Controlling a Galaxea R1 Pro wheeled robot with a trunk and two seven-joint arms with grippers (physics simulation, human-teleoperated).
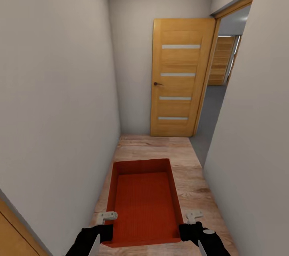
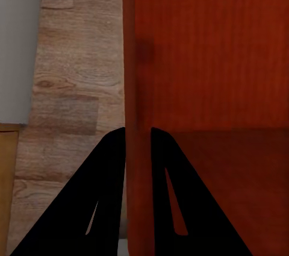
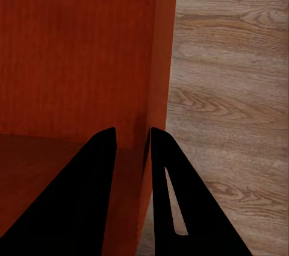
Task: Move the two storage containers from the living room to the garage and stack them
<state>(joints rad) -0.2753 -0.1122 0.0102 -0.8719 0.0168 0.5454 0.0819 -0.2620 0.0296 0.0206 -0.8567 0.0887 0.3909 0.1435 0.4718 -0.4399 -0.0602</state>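
Observation:
A red-orange storage container [image 1: 144, 204] with a ribbed bottom and no lid hangs low in front of me in the head view, over a light wood-plank floor [image 1: 188, 167]. My left gripper [image 1: 106, 224] is shut on its left wall. My right gripper [image 1: 189, 224] is shut on its right wall. In the left wrist view the black fingers [image 2: 105, 196] of the left gripper [image 2: 138, 141] straddle the thin wall of the container [image 2: 211, 45]. The right wrist view has the right gripper [image 3: 133, 138] pinching the opposite wall of the container [image 3: 72, 45].
I am in a narrow corridor between a pale wall [image 1: 60, 107] on the left and another [image 1: 253, 147] on the right. Ahead, an open wooden door [image 1: 180, 79] stands beside a doorway with a grey floor [image 1: 210, 111] beyond. A wooden panel [image 1: 16, 236] sits at lower left.

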